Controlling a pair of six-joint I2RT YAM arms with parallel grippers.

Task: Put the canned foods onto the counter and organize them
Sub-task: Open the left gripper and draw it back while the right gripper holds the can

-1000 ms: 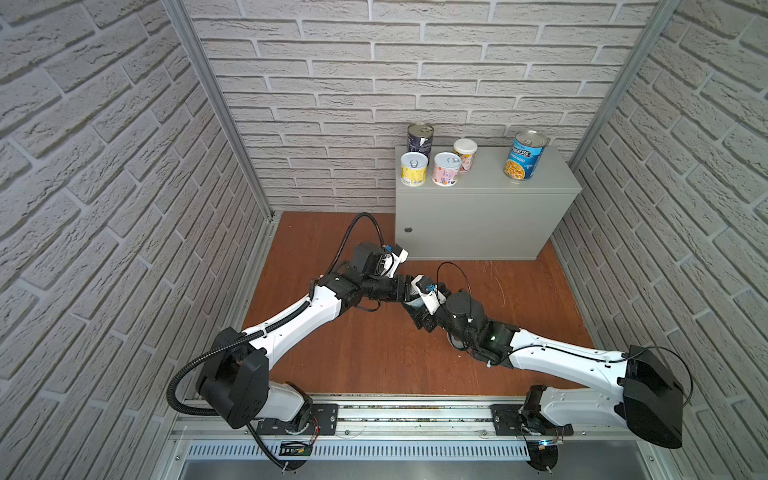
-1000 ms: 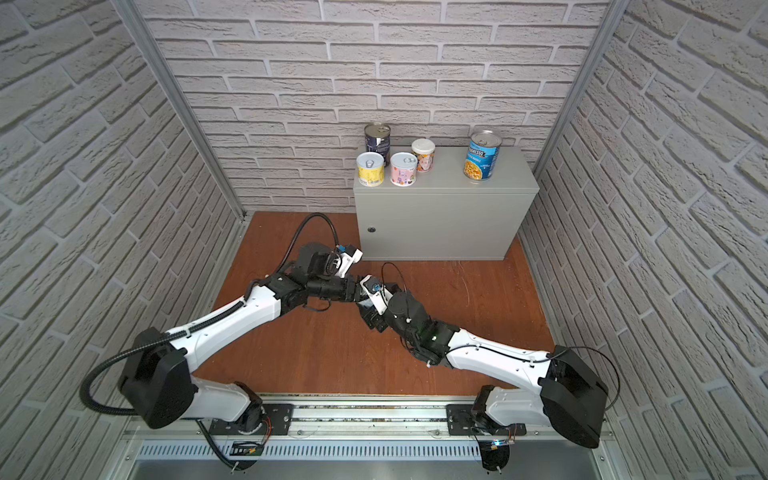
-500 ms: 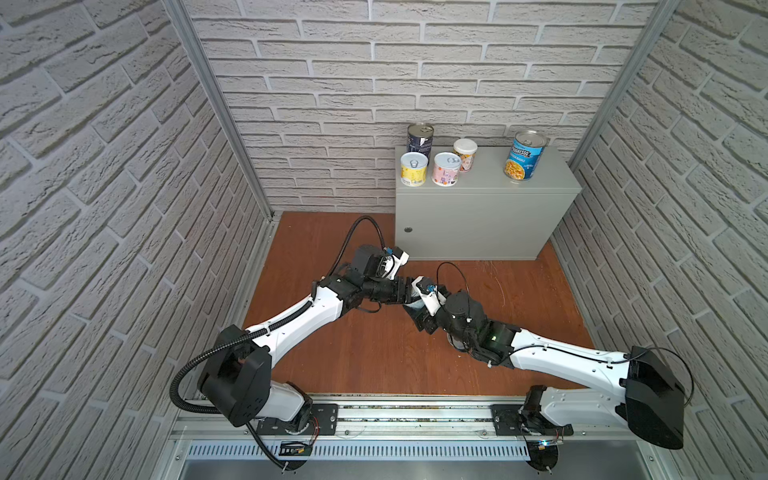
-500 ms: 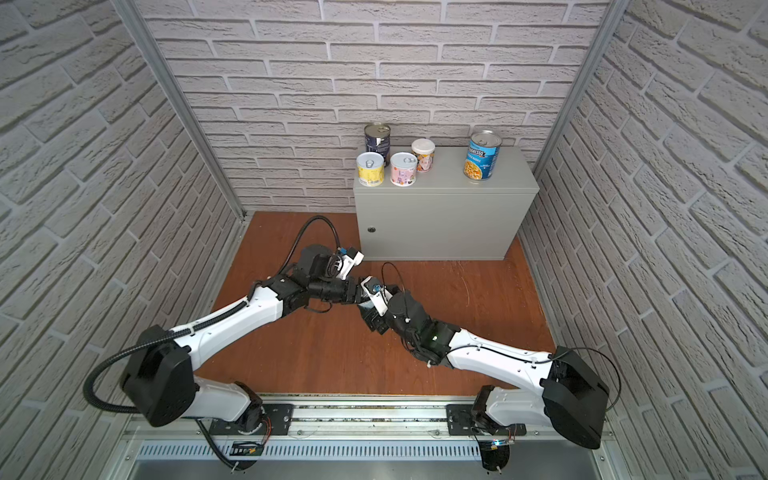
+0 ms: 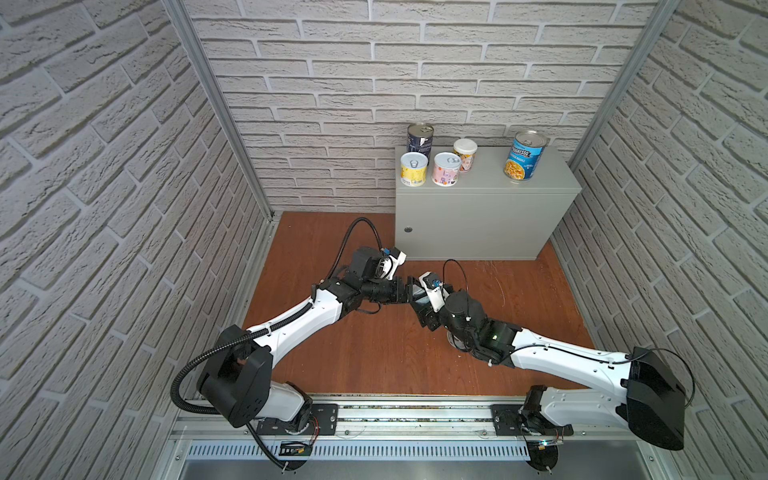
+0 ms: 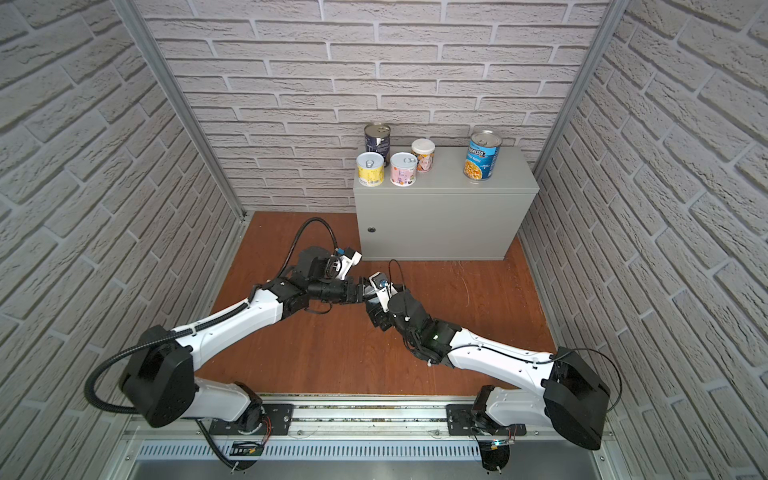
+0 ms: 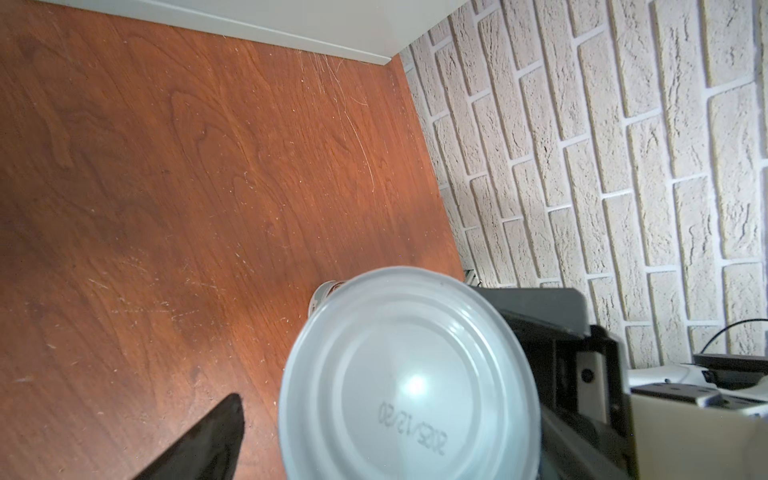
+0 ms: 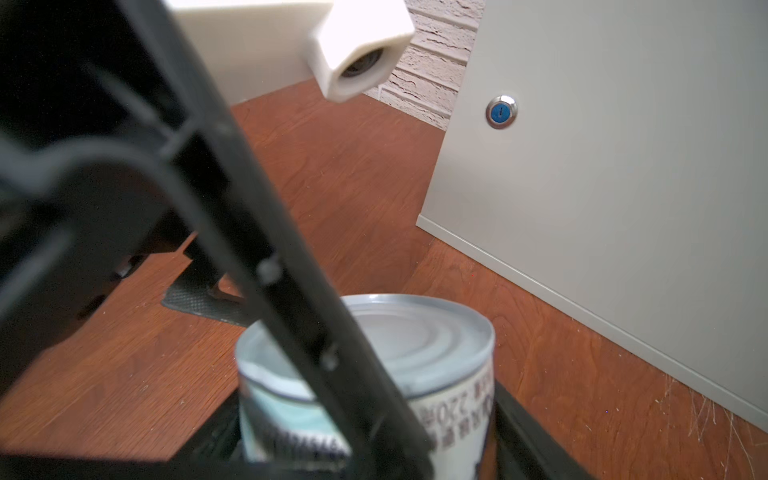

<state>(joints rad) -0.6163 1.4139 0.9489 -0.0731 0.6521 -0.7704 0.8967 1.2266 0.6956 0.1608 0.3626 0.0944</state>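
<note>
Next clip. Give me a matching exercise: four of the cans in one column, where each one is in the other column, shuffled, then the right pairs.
Cans:
1. Progresso can
2. dark navy can
3. yellow can
4. pale teal can

Places:
A. gripped by the right hand, off the counter
B. counter's front left corner
C. counter's back left corner
D. alone on the counter's right half

Pairs: 1-D, 2-C, 3-B, 4-A.
</note>
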